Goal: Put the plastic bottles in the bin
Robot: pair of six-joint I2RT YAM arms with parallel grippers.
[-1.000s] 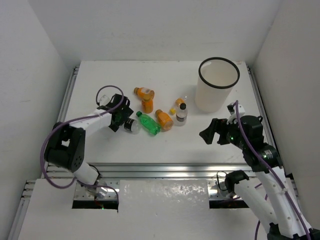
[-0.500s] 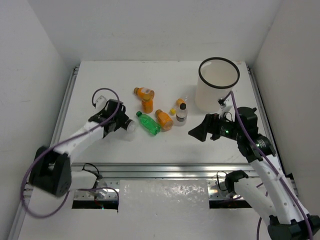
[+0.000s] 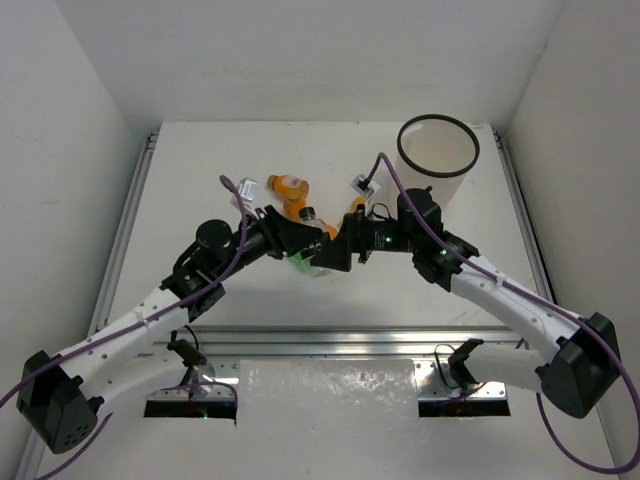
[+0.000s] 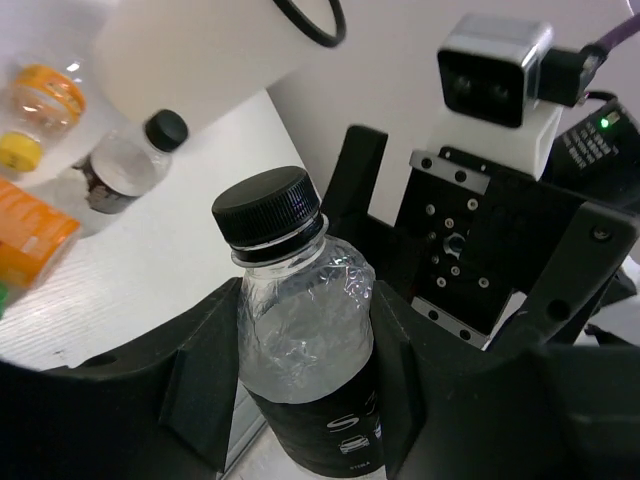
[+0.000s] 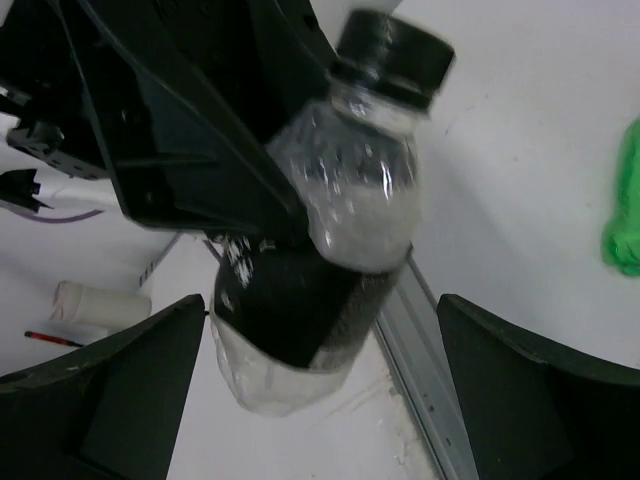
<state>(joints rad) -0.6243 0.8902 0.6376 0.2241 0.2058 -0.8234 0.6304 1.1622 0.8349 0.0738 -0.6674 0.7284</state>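
I counted one bin (image 3: 450, 185), white and tall with a thin black rim. It stood on the white table (image 3: 200, 160), near the far corner.

There were two robot arms, and both reached to the same spot, a little to the left of the bin.

I counted two clear bottles with black caps. The left pincer (image 4: 305, 380) was shut tight on one clear bottle (image 4: 300, 330) and held it upright, up off the table, to the left of the bin. The other clear bottle (image 4: 125, 165) stood on the table just beside the bin.

The right pincer (image 5: 320, 300) was wide open. Its two fingers (image 5: 110, 390) stood on each side of the held bottle and did not touch it.

I could count three orange bottles (image 3: 290, 186), all left of the bin. The arms may have hidden more. One green bottle (image 5: 625, 190) lay there too, partly hidden.

The table had metal rails along its edges. Plain white walls (image 3: 300, 50) stood on three sides.
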